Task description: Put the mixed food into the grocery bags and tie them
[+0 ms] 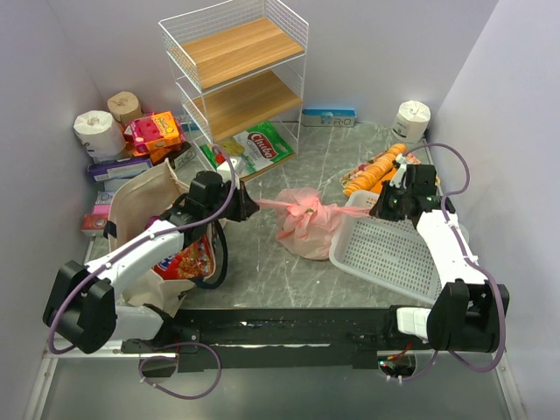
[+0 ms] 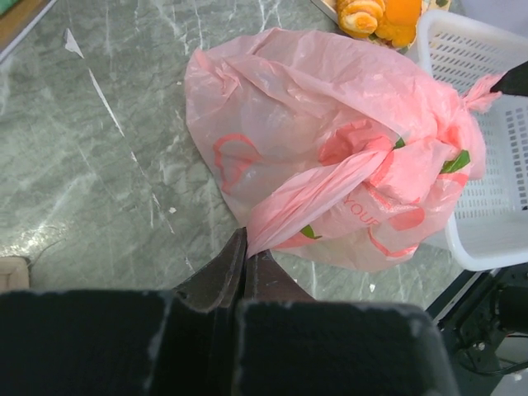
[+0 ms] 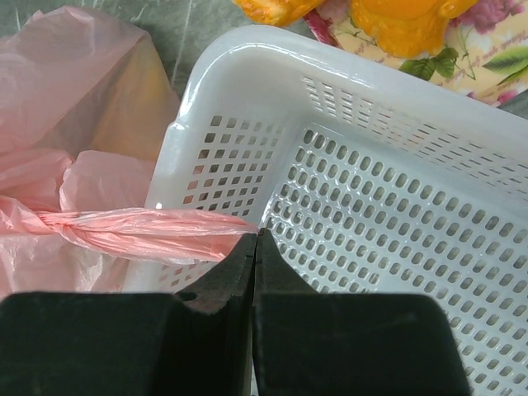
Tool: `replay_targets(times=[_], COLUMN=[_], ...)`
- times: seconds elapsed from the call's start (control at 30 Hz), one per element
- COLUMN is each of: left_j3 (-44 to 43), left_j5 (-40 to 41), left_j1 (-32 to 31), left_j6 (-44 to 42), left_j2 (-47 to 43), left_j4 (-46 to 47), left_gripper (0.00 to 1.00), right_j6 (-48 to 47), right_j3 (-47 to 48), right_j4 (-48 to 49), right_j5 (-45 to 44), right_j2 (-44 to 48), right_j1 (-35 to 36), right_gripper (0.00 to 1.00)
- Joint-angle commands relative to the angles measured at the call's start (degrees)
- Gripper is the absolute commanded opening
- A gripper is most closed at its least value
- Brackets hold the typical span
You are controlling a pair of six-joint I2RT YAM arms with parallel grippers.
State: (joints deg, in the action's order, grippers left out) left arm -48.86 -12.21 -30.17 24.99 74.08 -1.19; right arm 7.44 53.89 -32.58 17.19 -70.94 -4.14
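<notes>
Grey marble table (image 1: 262,284) was boxed in by walls left, right and back. Open room was the strip in front of the pink plastic bag (image 1: 308,229), between the two arms, plus a patch behind it up to the wire shelf rack (image 1: 236,66). Left side was crowded: canvas tote (image 1: 144,206) at the left edge just beside the left arm, boxes and a toilet-paper roll (image 1: 98,129) piled behind it. Right side was taken by the white basket (image 1: 394,254), lying at an angle with its left corner touching the bag; the right arm ran along its right rim, near the wall. The bag sat mid-table, mouth gathered into a bunch, two handle strips pulled out sideways. Left gripper (image 2: 246,256) was clamped on the left strip (image 2: 322,190), stretched flat from the bunch. Right gripper (image 3: 257,246) was pinched tight on the right strip (image 3: 140,233), twisted into a cord over the basket's corner rim. Bag contents were hidden by the film; green flecks could be print or food, could not tell. A shiny red-orange snack packet (image 1: 184,258) showed at the tote's near side under the left arm; inside or against it, unclear. Orange-coloured food (image 1: 376,171) lay on a flowered sheet behind the basket, outside both bags.
</notes>
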Motion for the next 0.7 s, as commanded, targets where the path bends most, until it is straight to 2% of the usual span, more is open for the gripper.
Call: replay_targets(times=[0.0,0.03,0.07,0.13,0.17,0.2,0.23,0.27,0.3,0.33,0.4,0.43,0.53,0.6,0.67], left_j3=[-3.2,-5.2,-6.5,-11.2,-12.8,-14.3,-16.5,-17.5,-18.3,-19.7,-20.8,-21.4,-23.4,-26.1,-32.4], left_j5=[9.0,10.3,11.1,12.6,16.3,17.3,17.8,18.5,18.9,19.2,16.2,15.2,10.7,6.4,5.4], left_j1=[2.4,1.5,-0.7,-3.0,-5.2,-6.2,-6.9,-8.3,-9.0,-9.6,-11.2,-11.9,-12.7,-12.7,-13.0], left_j6=[-7.1,-8.1,-10.6,-13.3,-15.3,-16.1,-17.2,-17.4,-17.3,-16.6,-17.0,-17.4,-15.7,-14.8,-12.3], left_j2=[-2.2,-1.9,-1.0,0.2,1.3,1.7,1.9,2.2,2.2,2.2,2.6,2.9,7.8,15.0,22.3], left_j4=[-2.4,-2.9,-4.3,-6.2,-7.1,-7.8,-7.4,-7.1,-5.6,-4.9,-2.3,-1.6,-1.7,-4.7,-9.8], left_gripper=[0.01,0.01,0.19,0.49,0.65,0.69,0.73,0.81,0.84,0.9,0.92,0.96,0.96,0.96,0.96], right_j6=[-3.8,-4.1,-4.8,-5.2,-5.6,-5.8,-6.0,-6.5,-6.7,-7.0,-7.0,-6.9,-6.0,-5.3,-5.2], right_j3=[0.9,0.8,0.7,-0.4,-0.8,-1.0,-1.0,-0.8,-0.2,0.2,1.0,1.1,0.6,0.3,0.5], right_j4=[2.3,3.0,3.9,7.1,8.1,9.6,10.1,10.3,10.3,10.3,10.0,10.4,11.8,12.4,12.0], right_j5=[-11.6,-10.0,-8.2,-4.2,-3.0,-1.6,-0.2,0.6,2.7,3.7,5.2,5.8,6.5,7.2,7.5], right_j2=[2.7,3.3,5.0,7.5,9.7,10.7,11.4,12.5,12.8,13.0,13.5,13.8,15.1,16.0,16.4], right_j1=[-4.6,-4.6,-4.6,-4.5,-4.6,-4.5,-4.5,-4.5,-4.5,-4.5,-4.5,-4.5,-4.5,-4.5,-4.5], right_gripper=[0.0,0.0,0.0,0.02,0.11,0.33,0.41,0.48,0.89,0.99,0.99,0.99,0.99,0.99,0.99])
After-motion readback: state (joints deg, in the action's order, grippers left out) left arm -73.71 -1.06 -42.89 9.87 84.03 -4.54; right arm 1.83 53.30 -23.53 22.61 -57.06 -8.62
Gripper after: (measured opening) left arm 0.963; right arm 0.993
